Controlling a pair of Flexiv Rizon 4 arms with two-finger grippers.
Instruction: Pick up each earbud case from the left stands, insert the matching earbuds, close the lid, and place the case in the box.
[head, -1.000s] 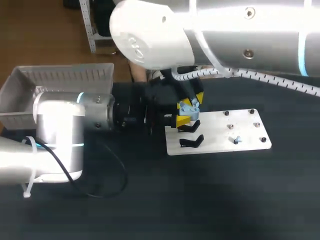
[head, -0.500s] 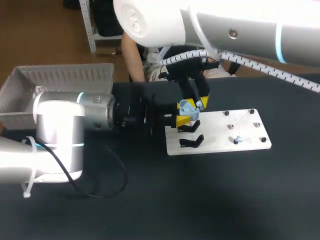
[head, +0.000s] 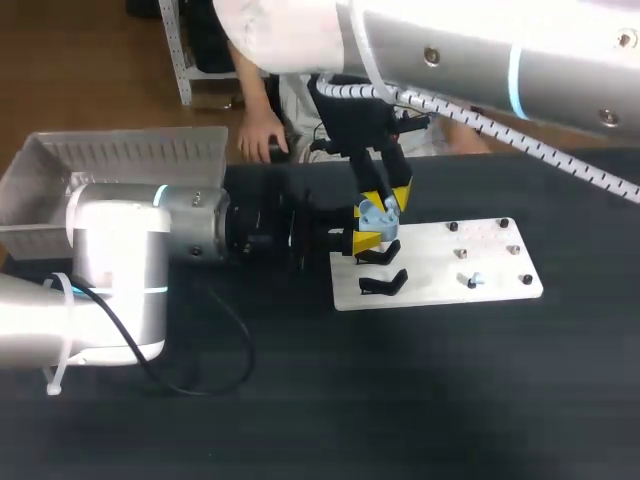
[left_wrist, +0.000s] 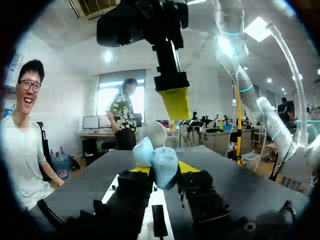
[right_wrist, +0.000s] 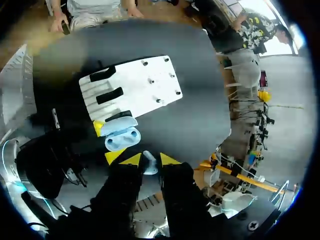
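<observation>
**Open earbud case presented for loading, over the edge of the stand plate.**

The light-blue earbud case (head: 375, 212), lid open, is clamped in the left pincer (left_wrist: 160, 169), apparently so its wells face the right pincer (head: 388, 200). The right pincer grips one earbud (right_wrist: 148, 164) just above the case. Black stands (head: 382, 283) crowd the white plate (head: 440, 262) alongside. Another earbud (head: 474, 280) lies on the plate. The box (head: 120, 160) sits well apart, beyond the left arm.

I see the light-blue case (head: 377, 212) open, held up beside the black stands (head: 383, 284). One pale earbud (right_wrist: 149, 162) hangs just above it; another (head: 474, 280) lies well apart, to their right.
</observation>
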